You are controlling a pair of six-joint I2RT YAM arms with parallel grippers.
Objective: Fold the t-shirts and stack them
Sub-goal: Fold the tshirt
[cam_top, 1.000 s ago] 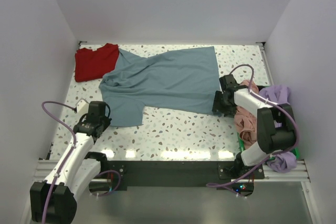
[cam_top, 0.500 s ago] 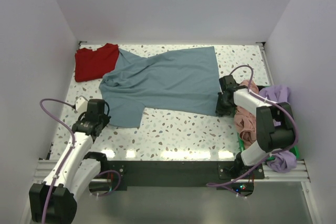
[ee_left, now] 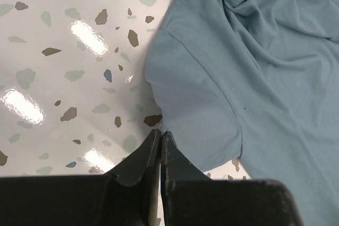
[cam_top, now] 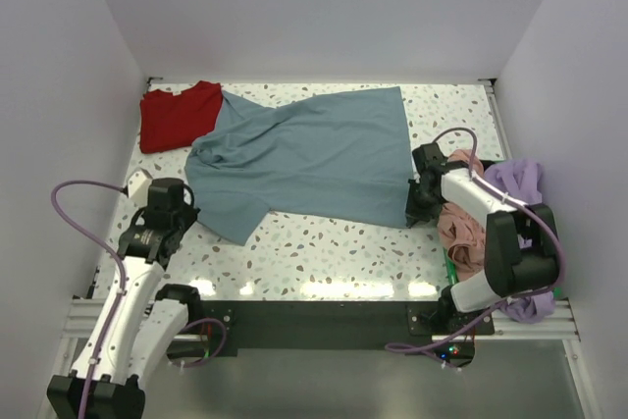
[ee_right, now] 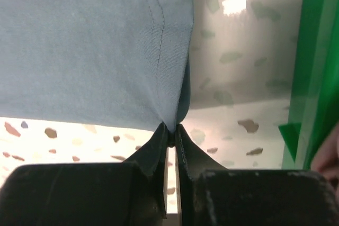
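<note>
**Table** (cam_top: 334, 242): speckled white top, walled on the left, far and right sides.

**Blue shirt** (cam_top: 304, 159): spread across the middle of the table, wrinkled, not folded. The collar end is laid to the far left, the hem to the right. One sleeve (ee_left: 196, 104) is at the near left, its corner raised at the left gripper. The far left part is touched or slightly overlapped by the red shirt.

**Red shirt** (cam_top: 177, 115): lies in the far left corner, roughly folded.

**Pink shirt** (cam_top: 459, 228): bunched at the right edge of the table, just right of the blue hem.

**Lavender shirt** (cam_top: 515, 179): crumpled, just right of the pink shirt. A second lavender lump (cam_top: 530, 303) is seen nearer, beside the right arm's base.

**Green edge** (ee_right: 318, 78): seen at the right by the pink and lavender cloth. What it belongs to cannot be told.

**Left gripper** (cam_top: 184, 213): fingers pressed together, well above the table. The tips (ee_left: 160, 133) are set against the sleeve's near left corner. Cloth is caught between them.

**Right gripper** (cam_top: 414, 211): fingers closed on the blue shirt's stitched hem (ee_right: 161, 51) at its near right corner. The cloth is gathered to a point at the tips (ee_right: 170, 130) and raised off the table there.
</note>
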